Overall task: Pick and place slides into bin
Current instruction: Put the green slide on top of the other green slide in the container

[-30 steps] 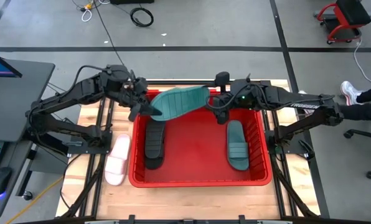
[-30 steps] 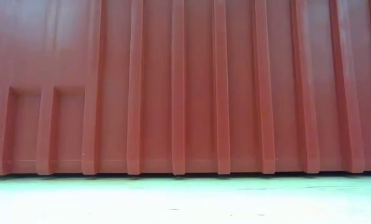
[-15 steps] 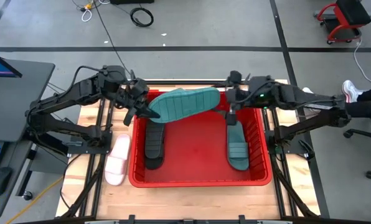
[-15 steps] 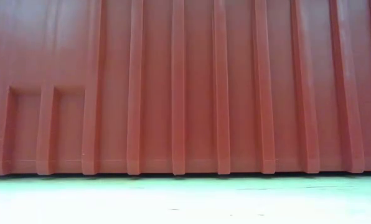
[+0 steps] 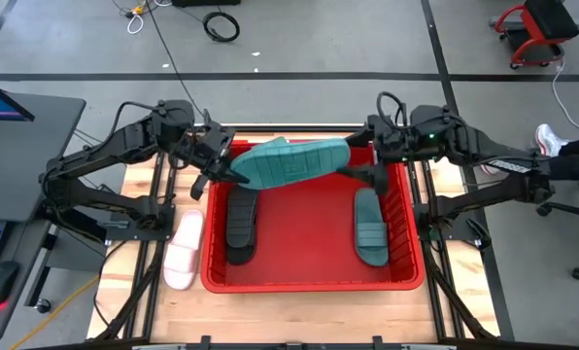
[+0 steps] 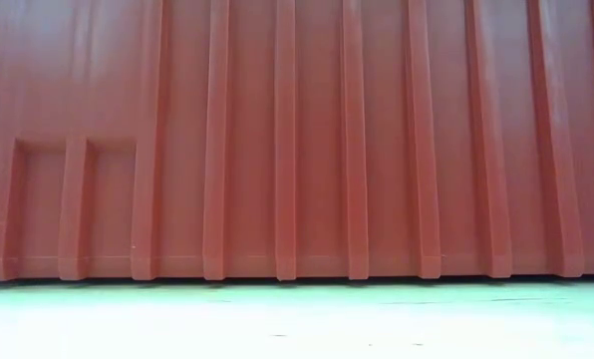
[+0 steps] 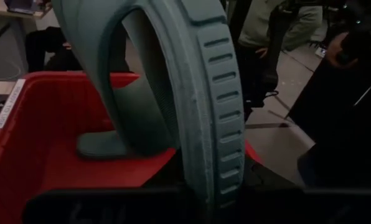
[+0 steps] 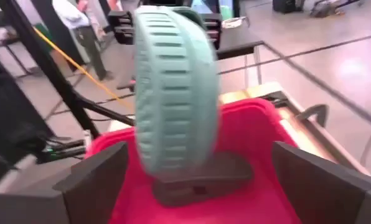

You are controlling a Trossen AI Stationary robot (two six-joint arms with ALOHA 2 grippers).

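L gripper (image 5: 233,173) fingers clamped on one end of a teal slide (image 5: 291,161), held tipped on edge, sole up, over the far rim of the bin (image 5: 309,284); in the L wrist view the slide (image 7: 192,93) stands edge-on right at the cam, strap looped open above the red bin wall (image 7: 42,124); R gripper (image 5: 379,178) sits just off the slide's other end, over the bin's far R corner, fingers (image 8: 95,180) spread wide apart w/ nothing between them; ribbed sole (image 8: 170,93) hangs just ahead of them. Inside the bin: black slide (image 5: 240,222) on the L side, 2nd teal slide (image 5: 370,227) on the R, well apart. White slide (image 5: 184,250) lies on the table (image 5: 299,316) just outside the bin's L wall. Low view: only ribbed red wall (image 6: 297,140) and table edge.
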